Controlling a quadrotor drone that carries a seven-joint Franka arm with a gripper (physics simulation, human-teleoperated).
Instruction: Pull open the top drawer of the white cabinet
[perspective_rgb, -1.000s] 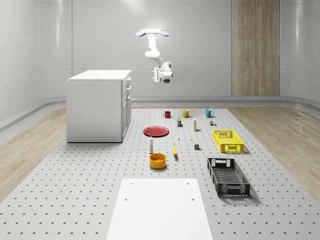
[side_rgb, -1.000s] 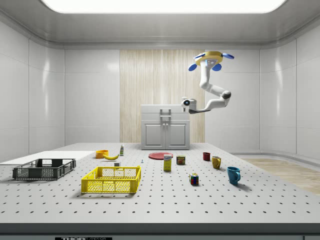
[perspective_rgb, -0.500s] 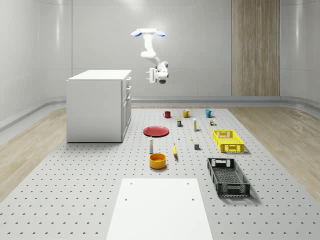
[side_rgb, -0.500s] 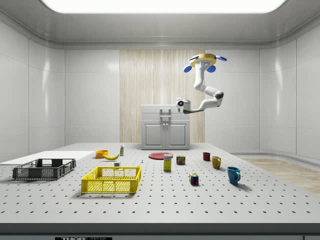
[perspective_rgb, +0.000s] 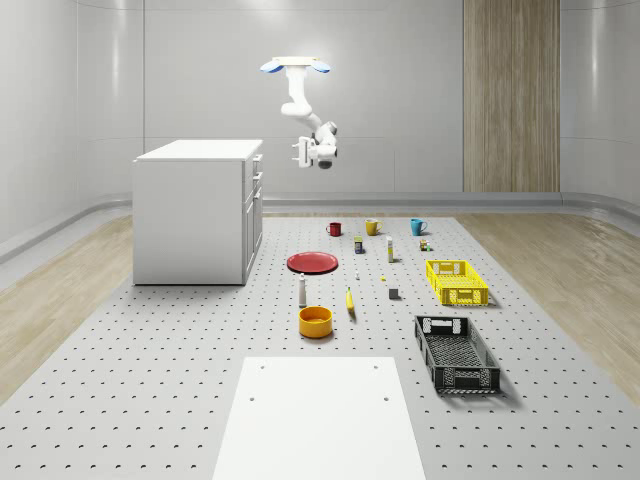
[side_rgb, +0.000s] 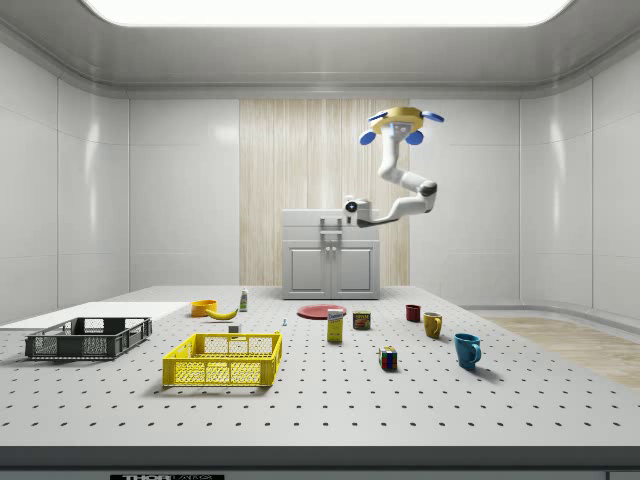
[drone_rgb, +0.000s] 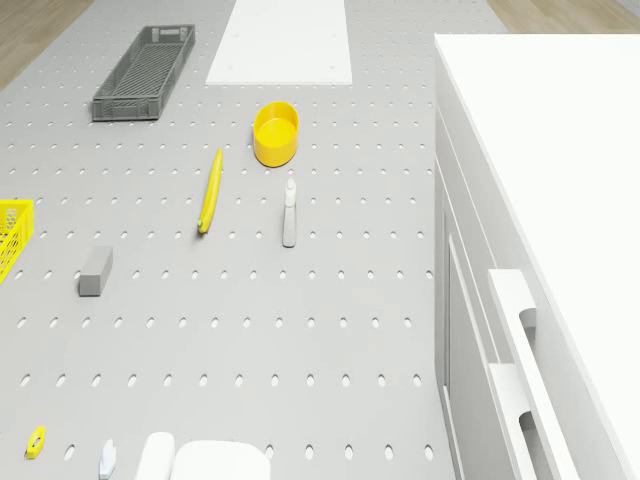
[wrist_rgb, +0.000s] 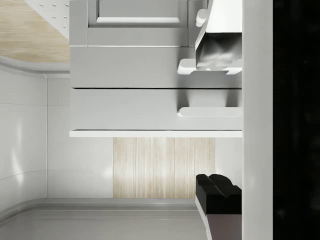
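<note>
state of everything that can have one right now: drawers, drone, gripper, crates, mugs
top drawer: closed, flush with the cabinet front
white cabinet: doors shut
drone: hovering beside the cabinet, above the table
gripper: in the air near the top drawer handle, not touching
yellow crate: upright
black crate: upright
mugs: upright

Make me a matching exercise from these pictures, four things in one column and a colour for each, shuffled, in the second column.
Things:
1. Round flat plate on the pegboard table
2. Open mesh crate next to the small cube
3. Long slotted tray nearest the white mat
4. Mug farthest to the whole-scene view's right in the mug row

Colours:
A. Yellow
B. Blue
C. Red
D. Black

Pairs: 1-C, 2-A, 3-D, 4-B
</note>
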